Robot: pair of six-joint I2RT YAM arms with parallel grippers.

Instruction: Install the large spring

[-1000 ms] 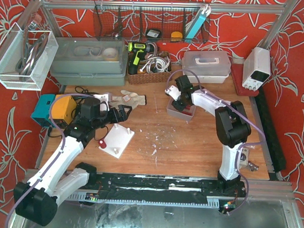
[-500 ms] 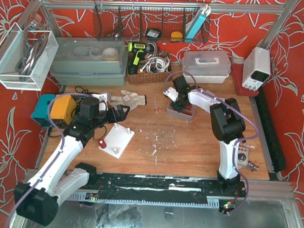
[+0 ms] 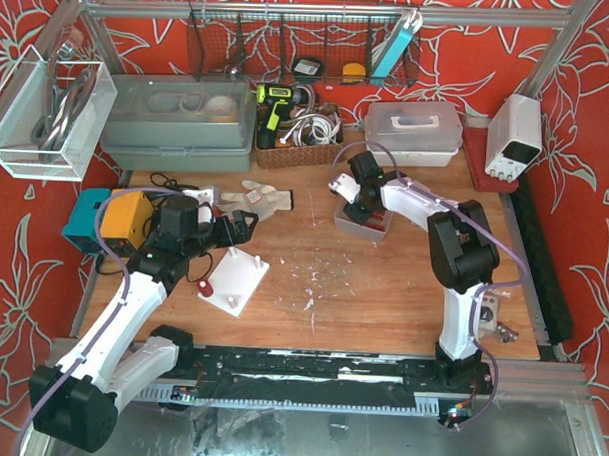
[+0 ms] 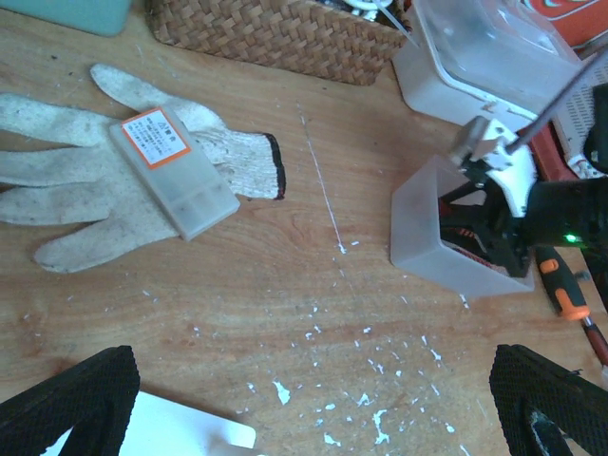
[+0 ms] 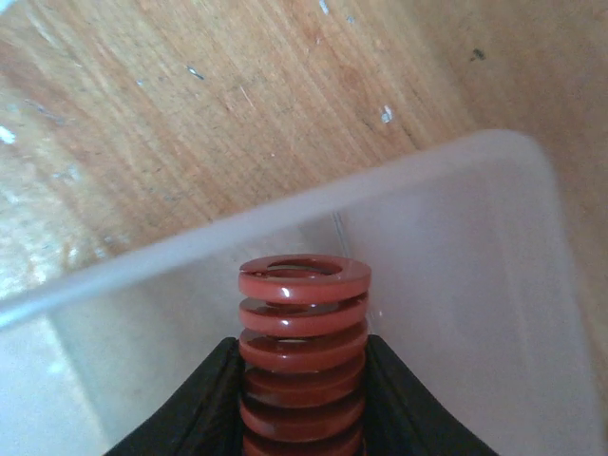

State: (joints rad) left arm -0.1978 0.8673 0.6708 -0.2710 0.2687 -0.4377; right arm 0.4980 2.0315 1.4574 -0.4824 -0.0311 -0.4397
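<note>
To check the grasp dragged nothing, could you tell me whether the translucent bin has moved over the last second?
No. In the top view the translucent bin keeps the same gap to the wicker basket.

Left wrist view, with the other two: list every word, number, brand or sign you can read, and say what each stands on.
Nothing reads clearly enough to quote.
Orange label on the clear plastic case lying on the glove: print too small to read.
Red wall covering at the top right edge: white floral pattern, no lettering.
Power supply, top view: too small to read.
Large spring: no marking visible.
</note>
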